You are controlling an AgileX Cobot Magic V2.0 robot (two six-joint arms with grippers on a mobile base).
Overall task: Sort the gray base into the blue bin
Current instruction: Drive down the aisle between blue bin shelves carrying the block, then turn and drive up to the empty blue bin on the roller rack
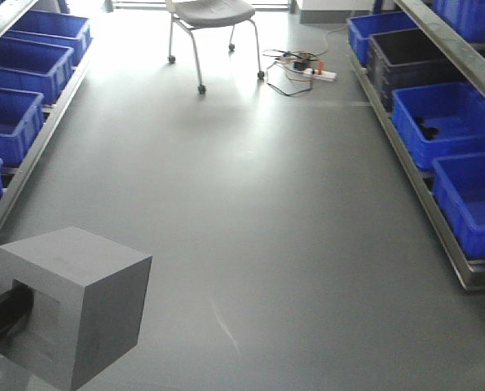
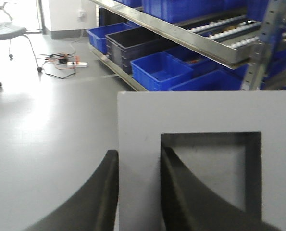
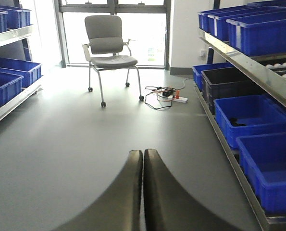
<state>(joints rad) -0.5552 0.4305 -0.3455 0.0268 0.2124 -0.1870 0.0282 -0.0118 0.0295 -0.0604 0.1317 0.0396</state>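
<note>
**Left gripper clamped on gray base; right gripper pinched shut, empty**

Left gripper [image 2: 139, 155]: the two dark fingers [image 2: 102, 192] straddle one wall of the gray base [image 2: 205, 115]. One finger lies on the outer face and the other sits inside the square recess. Both press against that wall, so the gap between them is only the wall's thickness.

Right gripper [image 3: 143, 153]: the fingertips meet with no gap and nothing between them. It points down the aisle over the bare floor [image 3: 85, 144].

Front view: the gray base is at lower left, held off the floor. Its recess faces the left edge of the frame, where the dark gripper enters it. The base is in no bin.

Blue bins [image 1: 470, 204] line the low racks on both sides of the aisle. One black bin [image 1: 409, 57] stands among those on the right.

A gray wheeled chair [image 1: 209, 16] and a power strip [image 1: 315, 73] with tangled cables are at the far end.
</note>
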